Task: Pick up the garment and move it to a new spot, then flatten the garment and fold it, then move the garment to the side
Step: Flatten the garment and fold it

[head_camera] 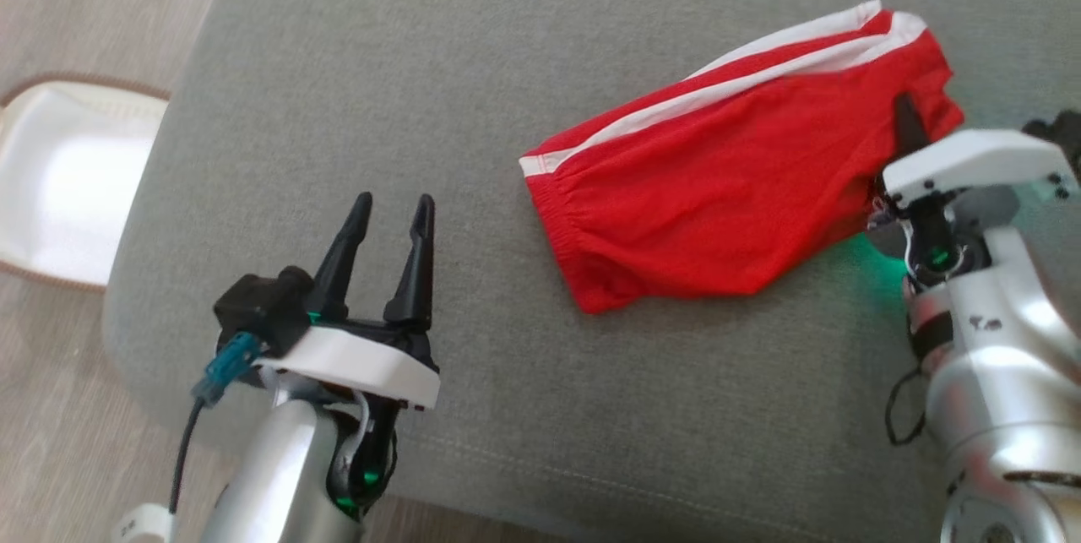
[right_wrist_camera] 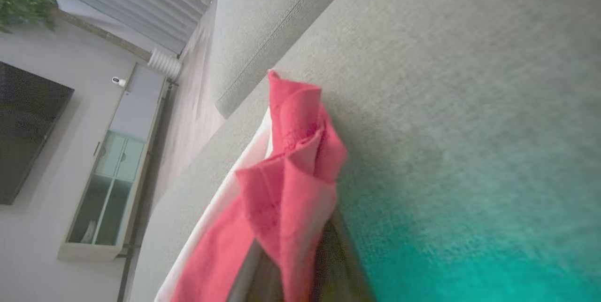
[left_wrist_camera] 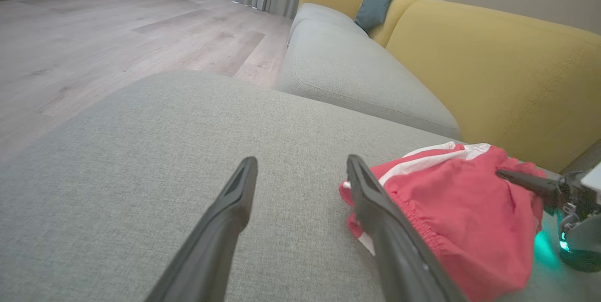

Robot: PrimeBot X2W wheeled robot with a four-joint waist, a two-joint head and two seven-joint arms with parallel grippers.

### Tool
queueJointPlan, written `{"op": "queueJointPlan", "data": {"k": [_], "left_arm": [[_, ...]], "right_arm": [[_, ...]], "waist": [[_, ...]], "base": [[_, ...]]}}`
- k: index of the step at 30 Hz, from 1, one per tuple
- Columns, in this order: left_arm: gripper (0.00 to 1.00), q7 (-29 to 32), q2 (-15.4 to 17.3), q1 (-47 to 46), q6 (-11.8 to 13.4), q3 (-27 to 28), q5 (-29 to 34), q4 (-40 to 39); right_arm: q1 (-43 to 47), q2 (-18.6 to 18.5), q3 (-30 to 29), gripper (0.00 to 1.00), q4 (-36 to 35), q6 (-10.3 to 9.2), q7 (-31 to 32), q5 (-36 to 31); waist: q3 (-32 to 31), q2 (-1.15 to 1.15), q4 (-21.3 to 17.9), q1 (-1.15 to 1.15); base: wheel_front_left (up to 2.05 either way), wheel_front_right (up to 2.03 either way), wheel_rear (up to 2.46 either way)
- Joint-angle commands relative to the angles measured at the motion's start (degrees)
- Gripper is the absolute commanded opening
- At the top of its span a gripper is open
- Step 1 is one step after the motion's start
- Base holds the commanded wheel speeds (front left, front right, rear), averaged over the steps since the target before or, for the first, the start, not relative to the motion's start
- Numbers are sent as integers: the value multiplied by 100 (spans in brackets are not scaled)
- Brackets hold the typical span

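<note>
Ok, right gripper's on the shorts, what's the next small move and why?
Probably lift the right gripper a little and draw the shorts sideways. It is shut on their bunched right-hand edge, the shorts already lie folded on the cushion, and the left gripper hangs open, apart from them.

My left gripper (head_camera: 394,203), long black fingers on a white wrist, sits spread wide, pointing forward. My right gripper (head_camera: 906,111), silver forearm angled in, is pinched tight on the red white-striped shorts (head_camera: 718,188).
</note>
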Motion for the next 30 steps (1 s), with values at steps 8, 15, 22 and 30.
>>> {"op": "queueJointPlan", "data": {"k": [8,15,22,30], "left_arm": [[100,-34,38,25,-9,292,93,-144],[100,-34,38,242,5,391,120,-145],[100,-34,38,301,-5,420,128,-163],[100,-34,38,389,-39,461,191,-102]], "right_arm": [[909,116,118,0,-485,42,-474,541],[1666,116,-93,0,-676,42,-878,695],[1817,116,-45,0,-749,42,-881,1179],[1732,116,581,0,-1297,42,-943,1611]], "waist": [[-521,0,-580,-1],[-835,0,-908,-1],[-889,0,-950,-1],[-1004,0,-818,-1]], "base": [[0,0,0],[0,0,0],[0,0,0],[0,0,0]]}}
